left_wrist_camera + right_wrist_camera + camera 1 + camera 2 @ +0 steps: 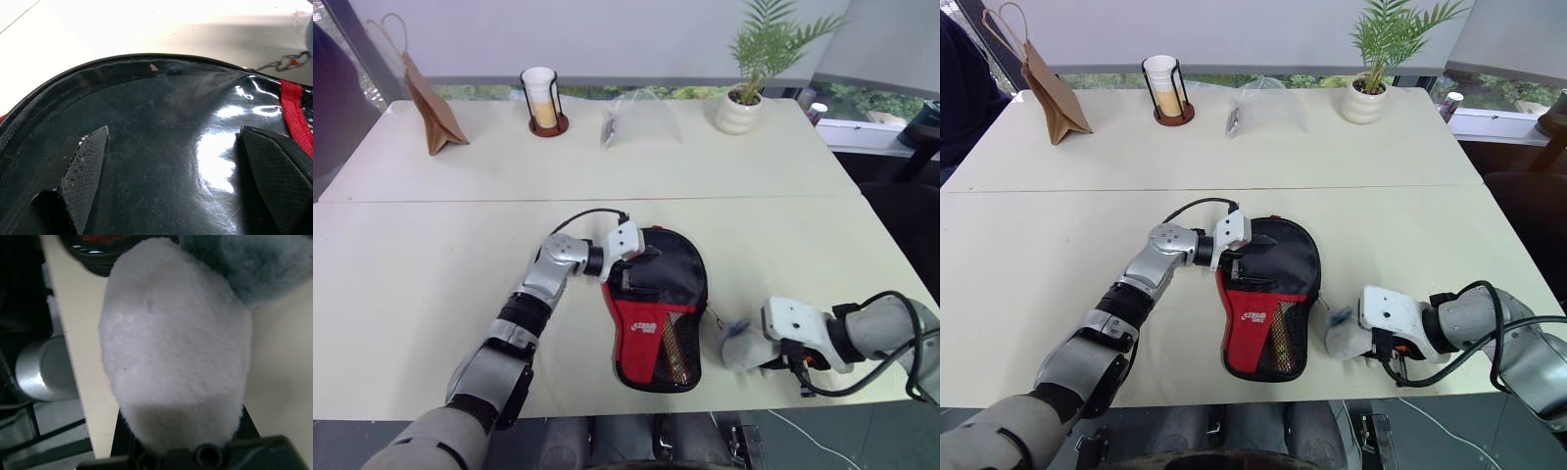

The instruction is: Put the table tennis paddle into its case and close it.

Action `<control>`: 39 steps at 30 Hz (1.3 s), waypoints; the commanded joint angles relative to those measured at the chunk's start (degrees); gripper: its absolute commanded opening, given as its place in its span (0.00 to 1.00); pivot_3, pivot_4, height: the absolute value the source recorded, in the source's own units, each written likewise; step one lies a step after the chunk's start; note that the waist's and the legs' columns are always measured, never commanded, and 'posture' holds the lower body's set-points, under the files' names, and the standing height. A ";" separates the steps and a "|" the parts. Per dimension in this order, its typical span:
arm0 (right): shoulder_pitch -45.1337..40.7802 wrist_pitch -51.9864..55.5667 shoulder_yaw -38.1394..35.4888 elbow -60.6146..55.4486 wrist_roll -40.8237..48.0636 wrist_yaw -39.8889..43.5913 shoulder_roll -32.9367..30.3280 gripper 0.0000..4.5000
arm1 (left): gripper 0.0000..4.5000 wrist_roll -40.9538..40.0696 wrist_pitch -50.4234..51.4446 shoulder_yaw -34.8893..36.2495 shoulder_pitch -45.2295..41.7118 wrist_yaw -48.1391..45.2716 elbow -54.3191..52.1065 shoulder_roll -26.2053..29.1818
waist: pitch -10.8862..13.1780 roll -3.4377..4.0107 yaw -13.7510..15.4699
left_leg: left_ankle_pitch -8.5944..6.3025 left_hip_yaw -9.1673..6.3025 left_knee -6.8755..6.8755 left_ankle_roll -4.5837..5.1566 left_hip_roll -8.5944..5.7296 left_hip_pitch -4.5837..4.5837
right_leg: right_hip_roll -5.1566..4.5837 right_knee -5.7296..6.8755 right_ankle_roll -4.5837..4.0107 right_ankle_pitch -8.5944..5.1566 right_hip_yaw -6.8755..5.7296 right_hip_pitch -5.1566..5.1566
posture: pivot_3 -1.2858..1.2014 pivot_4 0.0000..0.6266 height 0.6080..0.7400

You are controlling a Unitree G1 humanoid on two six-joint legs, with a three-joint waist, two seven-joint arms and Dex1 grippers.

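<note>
while the case [658,311] lies flat near the front edge of the pale table [431,255], its round black end towards the far side and its red panel and mesh pocket towards the near side, the left gripper [628,257] rests on its far-left part; in the left wrist view its two black fingers [83,166] stand spread wide apart and press flat on the glossy black fabric, so it pins the case down rather than pinching it; the right gripper [1356,338] sits just right of the case at the near edge and is nearly closed on the pale grey pompom [1340,338], whose fluff crowds the right wrist view, with the thin cord [715,318] running from it back to the case; the table tennis paddle itself is mostly hidden, though something wood-coloured shows through the mesh pocket at the narrow near end, which i take to be its handle, so the paddle seems to be inside already; that would leave the first half of the task done and the closing still in hand; whether the zip is partly drawn or wholly open i cannot tell, as the seam is too thin to read; my guess is that the pompom hangs from the zip pull and a pull on it round the rim, against the left gripper's hold, is what remains; far across the table stand a brown paper bag [433,113], a cup in a wire holder [542,98], a clear plastic bag [641,119] and a potted plant [754,69], all well apart from the work.
</note>
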 commanded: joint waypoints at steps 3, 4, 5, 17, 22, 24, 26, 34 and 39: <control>0.99 -3.49 0.50 -1.12 -0.55 4.36 -1.70 0.05 | 1.00 3.95 2.23 -3.49 2.70 1.82 3.06 0.82 | 0.00 0.00 0.09 | 0.00 -0.01 0.00 0.00 0.00 0.01 | 0.00 -0.01 0.00 0.00 0.00 0.02 | 0.52 0.24 1.00; 1.27 -4.05 0.60 -1.58 -0.69 4.76 -1.82 0.05 | 1.00 3.96 2.26 -3.52 2.76 1.87 3.03 0.81 | 0.00 0.00 0.12 | 0.00 -0.01 0.00 0.00 0.00 0.01 | 0.00 -0.01 0.00 0.00 0.00 0.02 | 0.52 0.24 1.00; 1.59 -4.60 0.67 -2.10 -0.86 5.15 -1.96 0.05 | 1.00 3.95 2.31 -3.53 2.80 1.94 3.02 0.80 | 0.00 0.00 0.16 | 0.00 -0.01 0.00 0.00 0.00 0.01 | 0.00 -0.02 0.00 0.00 0.00 0.02 | 0.52 0.24 1.00; 5.49 -11.39 0.03 -2.97 -4.59 7.43 -5.02 0.05 | 1.00 4.30 2.32 -4.64 3.69 2.53 2.49 1.29 | -0.05 0.01 1.36 | -0.02 0.01 0.00 0.02 0.00 0.02 | 0.01 -0.10 -0.07 0.03 -0.01 0.06 | 0.52 0.24 1.00; 5.64 -15.04 0.62 -1.90 -6.88 7.58 -5.96 0.05 | 1.00 4.65 2.10 -4.97 3.87 2.89 2.66 1.37 | -0.22 0.02 1.35 | -0.03 -0.01 0.00 0.03 0.00 0.02 | 0.01 -0.15 -0.06 0.03 -0.04 0.09 | 0.52 0.24 1.00; 5.90 -16.18 0.66 -1.65 -7.45 7.84 -6.23 0.05 | 1.00 4.70 2.11 -5.08 4.00 3.01 2.55 1.39 | -0.29 0.02 1.35 | -0.03 -0.01 0.00 0.03 0.00 0.02 | 0.01 -0.16 -0.06 0.03 -0.04 0.10 | 0.52 0.24 1.00; 6.58 -17.99 0.49 -1.02 -8.57 8.13 -6.87 0.05 | 1.00 4.70 2.25 -5.20 4.20 3.10 2.23 1.41 | -0.36 0.01 1.36 | -0.03 -0.01 0.00 0.03 0.00 0.02 | 0.01 -0.17 -0.04 0.01 -0.04 0.11 | 0.52 0.24 1.00; 9.62 -22.71 -1.01 -0.19 -9.47 8.95 -9.39 0.05 | 1.00 4.30 2.69 -5.96 5.01 3.43 1.23 1.62 | -0.46 0.13 1.44 | -0.11 -0.12 0.00 0.15 -0.01 0.16 | 0.00 -0.58 -0.09 0.05 -0.15 0.52 | 0.52 0.24 1.00; 7.70 -18.95 -1.25 -2.45 -6.49 7.17 -7.59 0.05 | 1.00 4.37 2.70 -6.40 5.46 3.82 0.90 1.56 | -0.47 0.11 1.40 | -0.16 -0.13 0.00 0.21 -0.03 0.22 | -0.01 -0.70 -0.11 0.06 -0.15 0.66 | 0.52 0.24 1.00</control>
